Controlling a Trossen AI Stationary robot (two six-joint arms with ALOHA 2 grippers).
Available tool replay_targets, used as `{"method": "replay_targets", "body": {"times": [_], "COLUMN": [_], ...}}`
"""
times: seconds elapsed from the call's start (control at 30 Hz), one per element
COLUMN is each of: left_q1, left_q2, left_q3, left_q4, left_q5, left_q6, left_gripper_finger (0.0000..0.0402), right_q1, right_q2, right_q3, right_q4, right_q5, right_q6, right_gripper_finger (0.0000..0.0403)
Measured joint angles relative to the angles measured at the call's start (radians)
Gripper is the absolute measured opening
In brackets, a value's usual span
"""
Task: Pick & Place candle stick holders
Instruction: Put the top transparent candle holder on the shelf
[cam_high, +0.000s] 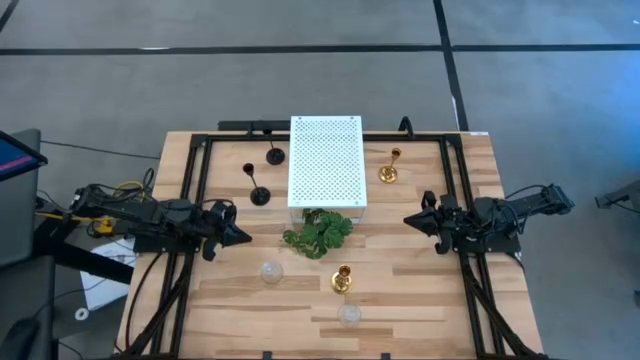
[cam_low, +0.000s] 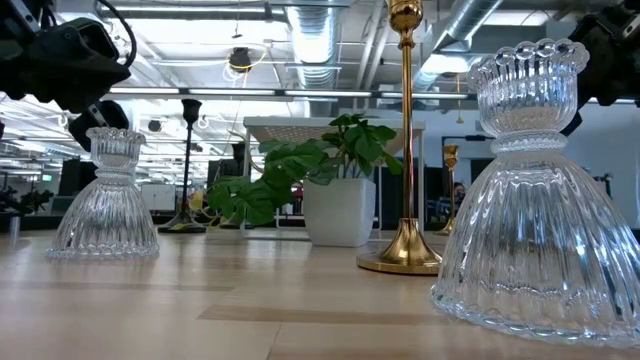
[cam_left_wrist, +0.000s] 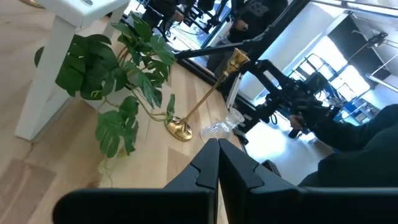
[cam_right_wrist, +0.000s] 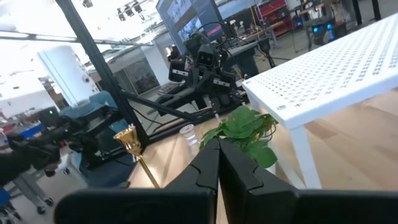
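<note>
Both hands are closed on nothing and parked at mid-height over the desk (cam_high: 420, 305): the left hand (cam_high: 238, 237) at the frame's left, the right hand (cam_high: 412, 220) at its right, fingertips facing inward. This leaves all six holders unobstructed, so the task appears not yet started.

Holder positions:
- Two black holders (cam_high: 260, 193), (cam_high: 274, 154), left of the white perforated stand (cam_high: 326, 160); thin stems, round bases.
- One gold holder (cam_high: 389, 172), right of the stand; one gold holder (cam_high: 342, 279), lower centre.
- Two clear glass holders (cam_high: 271, 271), (cam_high: 349, 315), short and ribbed, lower centre.

The green plant (cam_high: 318, 232) sits just below the stand.
</note>
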Motion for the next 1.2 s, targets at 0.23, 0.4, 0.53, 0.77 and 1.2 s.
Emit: {"method": "replay_targets", "body": {"times": [0.23,0.4,0.53,0.77,1.2], "left_q1": [0.0,0.0,0.0,0.0,0.0], "left_q2": [0.0,0.0,0.0,0.0,0.057], "left_q3": [0.0,0.0,0.0,0.0,0.0], "left_q4": [0.003,0.006,0.014,0.099,0.232], "left_q5": [0.0,-0.005,-0.015,-0.018,-0.208], "left_q6": [-0.002,0.008,0.008,0.006,0.077], "left_gripper_finger": [0.0006,0.0006,0.0006,0.0006,0.0005], "right_q1": [0.0,0.0,0.0,0.001,0.0], "right_q2": [0.0,0.0,0.0,0.0,0.0], "right_q3": [0.0,0.0,0.0,0.0,0.0], "right_q4": [0.0,0.002,0.003,0.016,0.047], "right_q5": [0.001,0.005,0.033,0.105,0.221], "right_q6": [0.0,0.001,0.024,0.094,0.003], "right_gripper_finger": [0.0,0.0,0.0,0.0,0.0]}}
